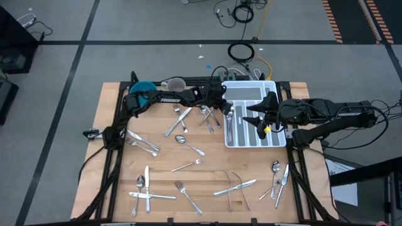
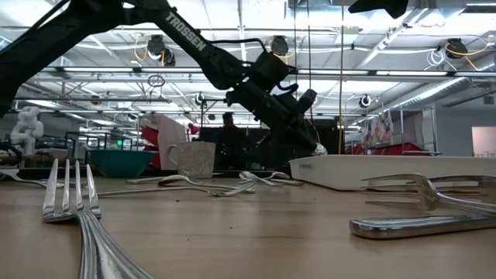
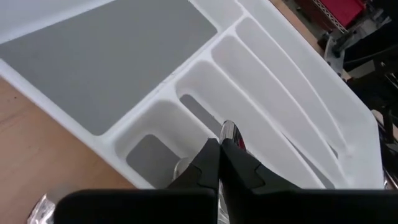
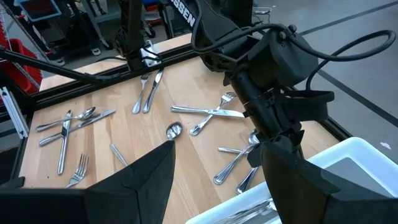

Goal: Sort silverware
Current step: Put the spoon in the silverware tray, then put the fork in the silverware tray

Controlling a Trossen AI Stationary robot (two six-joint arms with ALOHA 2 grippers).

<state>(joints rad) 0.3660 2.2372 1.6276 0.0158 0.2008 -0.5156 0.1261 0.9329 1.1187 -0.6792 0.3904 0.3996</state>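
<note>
Several loose pieces of silverware (image 1: 188, 165) lie scattered on the wooden table, and a few more lie in the long slots of the white tray (image 1: 271, 88) at the far right. My left gripper (image 1: 225, 108) reaches over the tray's left edge, slanting down, and is shut on one shiny piece of silverware (image 3: 228, 129) above a narrow slot. Whether that piece is a fork, spoon or knife is hidden. My right gripper (image 4: 224, 186) hangs open above the tray's right side and holds nothing. My left gripper pinches the piece of silverware between its two fingertips (image 3: 208, 158). A long shiny end (image 3: 229, 127) sticks out past them, and the fingers hide part of the rest. The fingers come from the table's left, slanting down into the tray's left slots.
A blue bowl (image 1: 143, 88) and a pale cup (image 1: 176, 83) stand at the far edge, left of the tray. Forks, spoons and knives lie in clusters at the near left (image 1: 146, 191), near right (image 1: 278, 179) and just left of the tray (image 1: 210, 119).
</note>
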